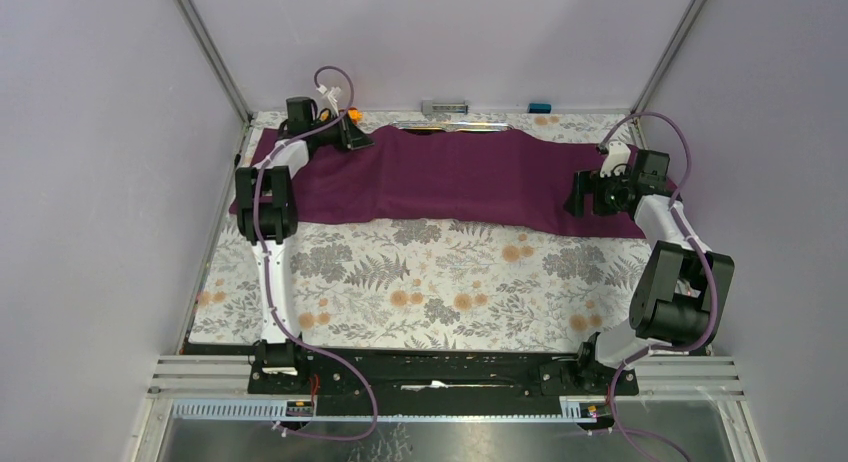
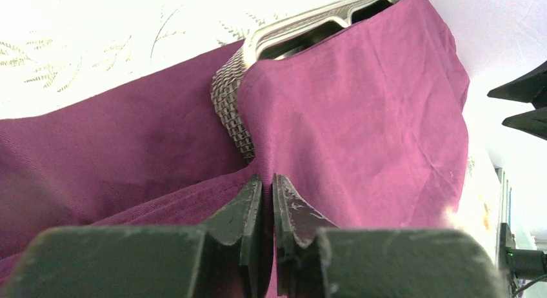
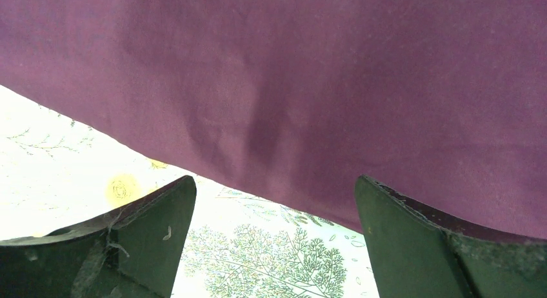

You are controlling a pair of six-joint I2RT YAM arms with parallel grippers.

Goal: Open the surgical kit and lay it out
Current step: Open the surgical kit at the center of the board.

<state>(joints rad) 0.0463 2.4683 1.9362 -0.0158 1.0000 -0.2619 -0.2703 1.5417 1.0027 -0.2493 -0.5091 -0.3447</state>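
Now left pincer (image 2: 267, 180) pinches the purple cloth (image 2: 361, 117); right pincer (image 3: 274, 182) gapes wide at its edge.

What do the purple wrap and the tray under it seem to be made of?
The purple wrap looks like woven cloth, matte, perhaps cotton: it drapes in soft folds and shows a fine weave. The tray looks like metal, probably polished steel: its exposed rim is silvery and shines brightly.

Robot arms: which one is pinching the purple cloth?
The left arm's fingers, closed together on a fold of the purple cloth near the steel tray. The right arm's fingers stand wide apart, holding nothing.
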